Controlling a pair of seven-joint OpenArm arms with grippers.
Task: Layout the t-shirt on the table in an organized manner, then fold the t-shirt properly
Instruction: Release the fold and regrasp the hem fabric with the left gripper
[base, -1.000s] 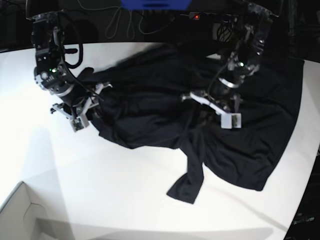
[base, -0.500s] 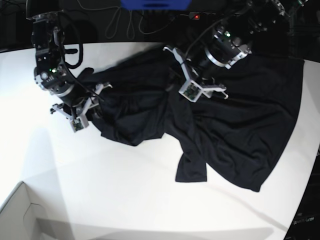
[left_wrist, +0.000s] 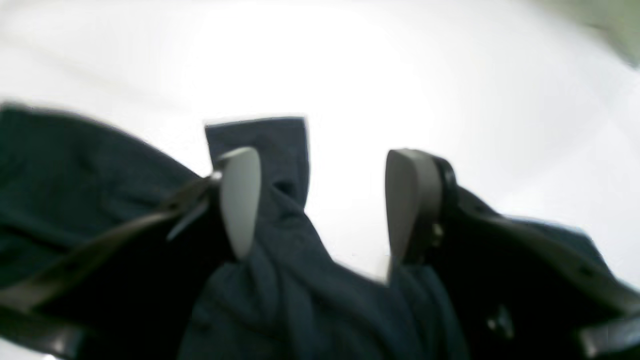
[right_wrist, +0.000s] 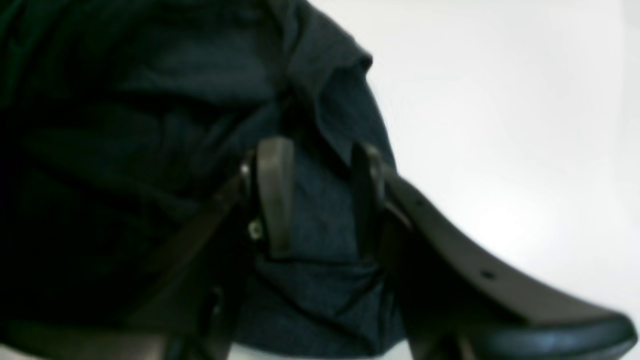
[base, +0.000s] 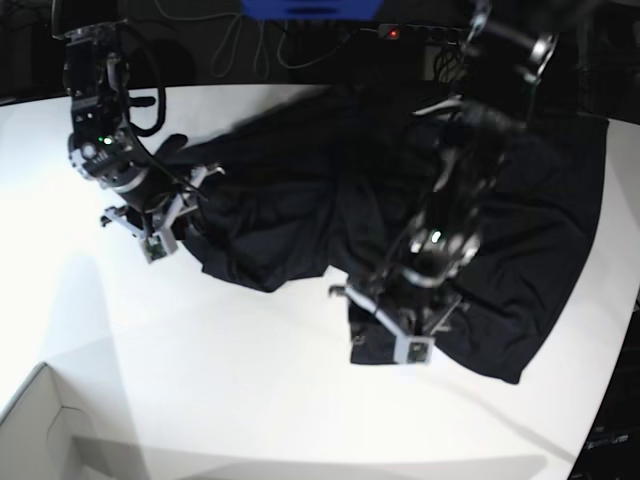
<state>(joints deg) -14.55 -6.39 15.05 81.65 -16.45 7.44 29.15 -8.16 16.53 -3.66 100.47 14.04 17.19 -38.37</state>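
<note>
The black t-shirt (base: 280, 200) lies rumpled across the far half of the white table (base: 200, 380), with one sleeve (left_wrist: 265, 140) folded out toward the near side. My left gripper (base: 385, 335) hangs over that sleeve at the shirt's near edge. In the left wrist view it (left_wrist: 325, 200) is open, with nothing between its fingers and cloth lying under them. My right gripper (base: 160, 238) sits at the shirt's left edge. The right wrist view shows its (right_wrist: 320, 197) jaws standing apart over the fabric (right_wrist: 320, 220); whether they touch it is unclear.
A pale cardboard box corner (base: 40, 430) sits at the near left. Cables and a blue object (base: 310, 8) line the dark back edge. The table's curved edge (base: 615, 340) runs close to the shirt on the right.
My left arm swung from the shirt's far middle down to its near edge and its gripper opened. The sleeve shifted. The right arm stayed still.
</note>
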